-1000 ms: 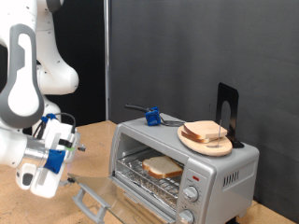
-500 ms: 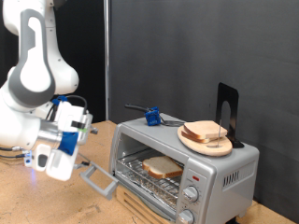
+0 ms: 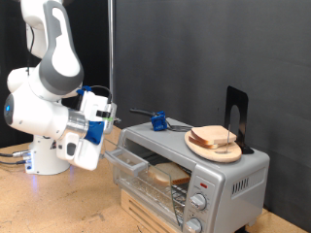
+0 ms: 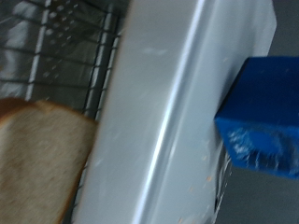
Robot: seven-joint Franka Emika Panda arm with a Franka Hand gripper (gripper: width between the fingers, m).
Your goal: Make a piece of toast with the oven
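- Exterior view: my gripper (image 3: 109, 115) sits at the upper edge of the oven (image 3: 194, 167) door (image 3: 131, 158), which is partly raised, about half shut. The fingers are released, not clenched.
- The piece of toast (image 3: 167, 177) lies inside on the wire rack, seen through the glass; two more slices rest on a round wooden board (image 3: 214, 148) on the oven's top, beside a blue clip (image 3: 157, 121) and a black stand (image 3: 236, 118).
- My worry: the fingers could slip off the smooth metal door edge, letting it drop open with a bang, or the push could shove the light oven along the wooden surface (image 3: 58, 206).
- Wrist view: the oven's brushed silver top front edge runs diagonally, slick and rounded. Behind it sit the thin rack wires (image 4: 65, 37) and the pale, porous bread (image 4: 42, 163) with its tan crust.
- A blue block (image 4: 257, 117), matte and square-edged, fills one side; I cannot say what it is. No fingers show clearly.
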